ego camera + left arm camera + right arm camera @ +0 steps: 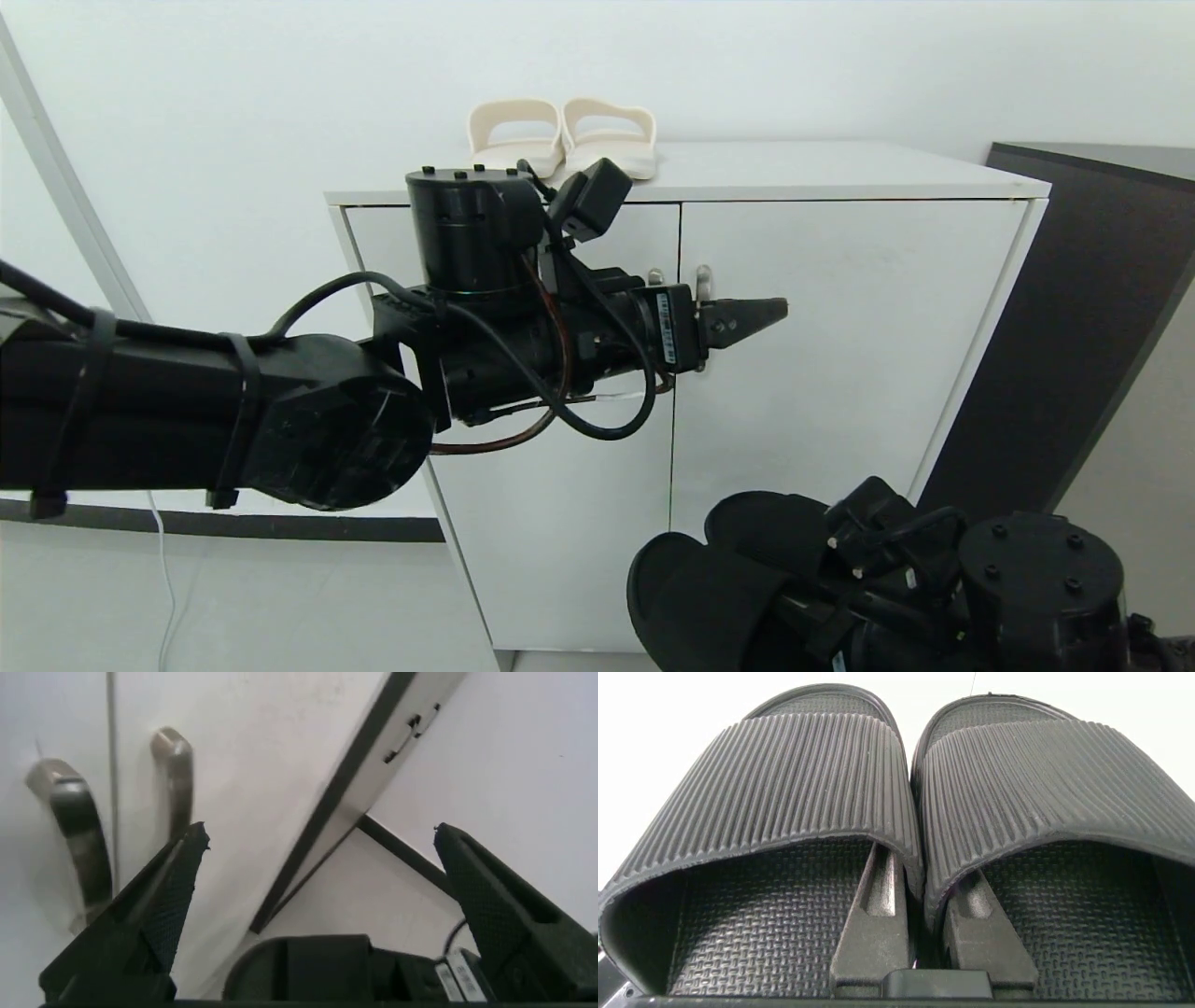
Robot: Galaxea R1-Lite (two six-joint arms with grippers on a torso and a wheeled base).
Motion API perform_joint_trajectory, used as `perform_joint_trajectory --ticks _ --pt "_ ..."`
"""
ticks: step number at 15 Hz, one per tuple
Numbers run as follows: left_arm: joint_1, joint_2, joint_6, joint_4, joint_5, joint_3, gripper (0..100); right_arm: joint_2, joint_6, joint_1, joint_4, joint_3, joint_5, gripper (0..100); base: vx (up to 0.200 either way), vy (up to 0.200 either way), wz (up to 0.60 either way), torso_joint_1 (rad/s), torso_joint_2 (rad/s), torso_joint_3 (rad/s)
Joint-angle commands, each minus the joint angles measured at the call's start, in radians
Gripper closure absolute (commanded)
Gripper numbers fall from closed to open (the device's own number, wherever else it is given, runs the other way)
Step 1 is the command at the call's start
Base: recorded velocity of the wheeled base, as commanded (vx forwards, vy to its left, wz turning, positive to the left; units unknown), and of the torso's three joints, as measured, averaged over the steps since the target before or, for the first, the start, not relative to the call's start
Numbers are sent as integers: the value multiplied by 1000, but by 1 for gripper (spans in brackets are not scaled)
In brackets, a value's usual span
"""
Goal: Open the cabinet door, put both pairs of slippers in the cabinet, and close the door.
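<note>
- Left gripper [320,833]: fingers [159,910] spread wide apart. It is held level in front of the cabinet [822,173], at handle height, over the seam between the two doors.
- Handles [173,775]: two upright metal pulls, one on each side of the seam. They sit just beside one finger of the left gripper; whether they touch it cannot be told.
- Left door [551,485] and right door [840,355]: both white and flat, and both shut flush with the cabinet front.
- Right gripper [926,873]: clamped on the black slippers [813,775]. One finger goes inside each slipper under the strap, and the two inner side walls are pinched together between them.
- Black slippers: one pair with ribbed straps and textured footbeds, held side by side and touching. They are low in front of the bottom part of the right door, outside the cabinet.
- Cream slippers [560,135]: one pair resting on the cabinet top, side by side and touching. They are set back near the wall [233,112], above the seam and the left door.
- Cabinet: white, with two doors, standing against the white wall.
- Dark panel [1074,355]: upright, just beside the cabinet on its right side.
</note>
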Motion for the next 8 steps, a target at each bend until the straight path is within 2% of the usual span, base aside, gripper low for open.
perform_joint_trajectory --ticks 1,4,8 --pt "19 34 1 -1 13 -20 0 1 0 0 -1 0 0 100 0 0 0 0 0 0" --pt "36 51 1 -1 17 -31 0 4 0 -1 -1 0 1 100 0 0 0 0 0 0" --pt "26 86 1 -1 14 -52 0 10 0 -1 -1 0 1 100 0 0 0 0 0 0"
